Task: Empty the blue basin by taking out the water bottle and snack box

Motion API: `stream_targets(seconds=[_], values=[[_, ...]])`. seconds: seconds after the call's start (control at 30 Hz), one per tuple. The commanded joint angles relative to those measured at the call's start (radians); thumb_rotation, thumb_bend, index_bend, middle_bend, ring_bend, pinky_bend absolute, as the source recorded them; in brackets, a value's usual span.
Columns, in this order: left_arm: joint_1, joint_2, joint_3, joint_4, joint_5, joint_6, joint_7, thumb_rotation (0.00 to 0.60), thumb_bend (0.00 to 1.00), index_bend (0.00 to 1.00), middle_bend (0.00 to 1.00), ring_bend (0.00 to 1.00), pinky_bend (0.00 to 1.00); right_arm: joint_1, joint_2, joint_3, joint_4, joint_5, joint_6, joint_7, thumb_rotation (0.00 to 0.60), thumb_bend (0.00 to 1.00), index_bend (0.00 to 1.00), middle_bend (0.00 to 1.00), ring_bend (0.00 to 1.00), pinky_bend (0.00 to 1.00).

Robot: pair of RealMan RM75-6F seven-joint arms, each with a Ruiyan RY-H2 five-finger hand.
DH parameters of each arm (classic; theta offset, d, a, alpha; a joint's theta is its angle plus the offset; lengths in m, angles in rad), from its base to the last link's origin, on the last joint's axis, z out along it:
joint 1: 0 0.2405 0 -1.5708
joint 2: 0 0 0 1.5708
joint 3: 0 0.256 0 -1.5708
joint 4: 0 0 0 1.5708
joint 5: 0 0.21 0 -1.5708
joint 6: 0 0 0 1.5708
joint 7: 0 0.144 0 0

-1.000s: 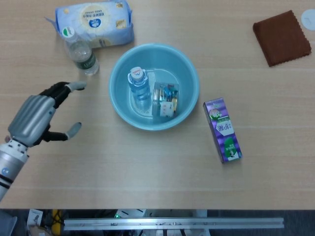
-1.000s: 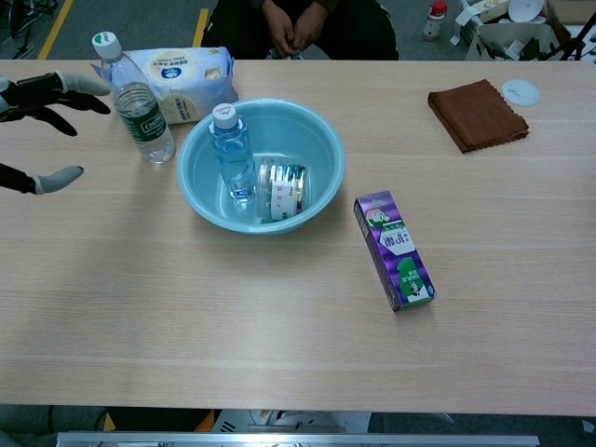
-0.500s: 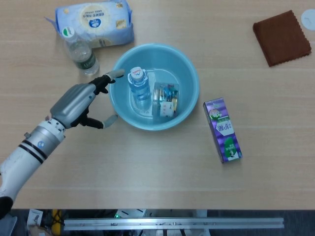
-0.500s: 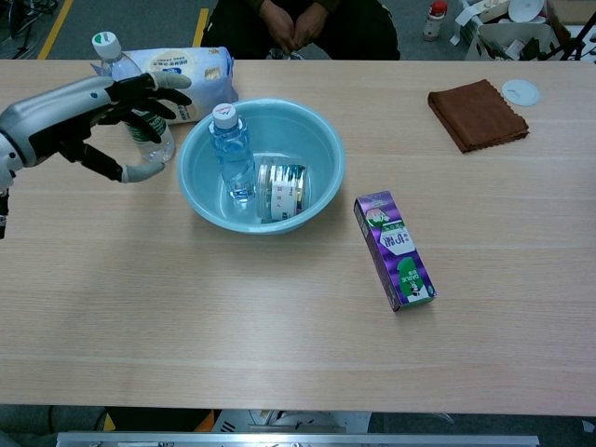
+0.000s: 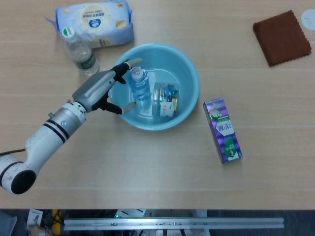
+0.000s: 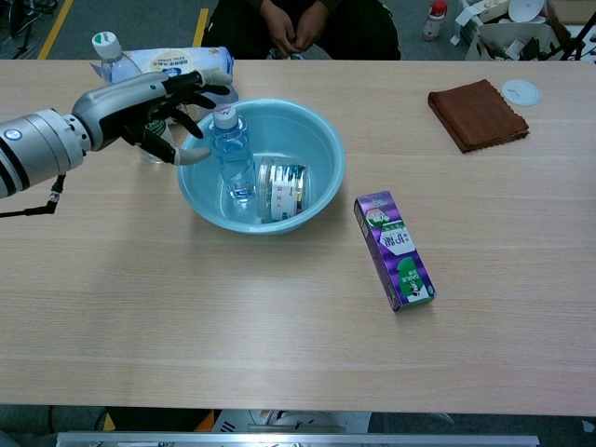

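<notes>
Blue plastic basin (image 5: 189, 73) sits on the pale wooden tabletop (image 5: 147, 167), holding two items: a clear plastic water bottle with a white cap (image 5: 139, 84), standing upright left of centre, and a small transparent snack box (image 5: 165, 100) lying just beside it on the right. Left robot hand (image 5: 101, 90) hovers over the basin's left rim, fingers spread apart and holding nothing, with the upper fingertips near the bottle cap and the thumb low beside the bottle body. Contact cannot be confirmed from either view. Right robot hand is not visible.

Assessment: the step in hand is grasping the bottle. Recommended practice is to wrap the body below the shoulder, not the cap, close firmly, then lift straight up to clear the rim without dragging the basin or disturbing the snack box.
</notes>
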Motion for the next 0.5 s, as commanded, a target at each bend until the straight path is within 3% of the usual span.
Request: stream_targets(seconds=[0.03, 0.5], values=[[-0.021, -0.027, -0.007, 0.035, -0.011, -0.013, 0.006, 0.569, 0.31, 0.00, 0.06, 0.09, 0.27, -0.001, -0.001, 0.000, 0.005, 0.003, -0.001, 0.005, 0.600, 0.03, 0.32, 0.33, 0.32, 0.40], [-0.102, -0.133, -0.016, 0.162, -0.073, -0.080, 0.052, 0.568, 0.31, 0.00, 0.05, 0.09, 0.27, 0.001, -0.009, -0.004, 0.029, 0.011, -0.014, 0.019, 0.600, 0.03, 0.32, 0.33, 0.32, 0.40]])
